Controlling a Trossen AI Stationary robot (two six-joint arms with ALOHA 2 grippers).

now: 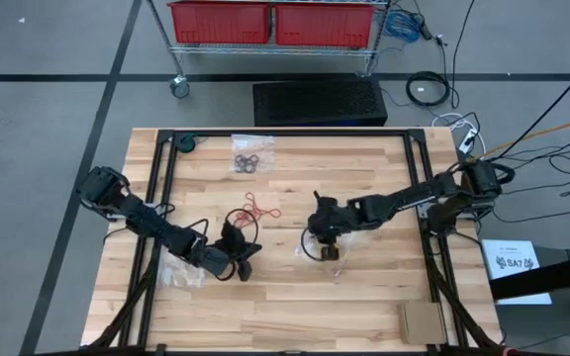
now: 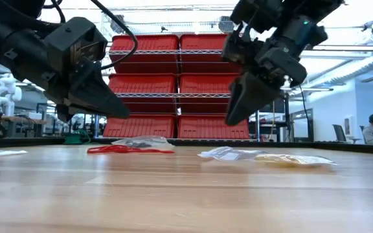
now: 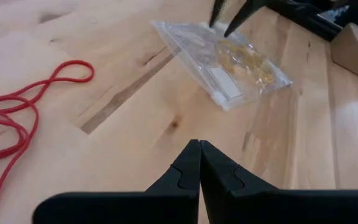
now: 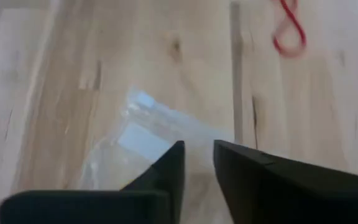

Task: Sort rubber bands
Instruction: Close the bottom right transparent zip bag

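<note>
The red rubber bands (image 1: pixel 256 211) lie loose in a tangle on the wood, also in the left wrist view (image 3: pixel 17 106) and the low view (image 2: pixel 129 149). Black bands sit in a clear bag (image 1: pixel 250 158) near the far edge. Tan bands fill another clear bag (image 3: pixel 241 61), which lies flat at mid-table (image 1: pixel 331 254) (image 2: pixel 290 158). My right gripper (image 4: pixel 197 155) (image 1: pixel 323 244) hovers just above this bag, its fingers slightly open. My left gripper (image 3: pixel 199 148) (image 1: pixel 242 263) is shut and hangs above bare wood, near the red bands on their near side.
A third clear bag (image 1: pixel 180 275) lies under the left arm, near the table's left side. A cardboard piece (image 1: pixel 422 318) sits at the near right corner. Black frame rails (image 1: pixel 161 198) run along the table's left and right sides. Bare wood lies along the near edge.
</note>
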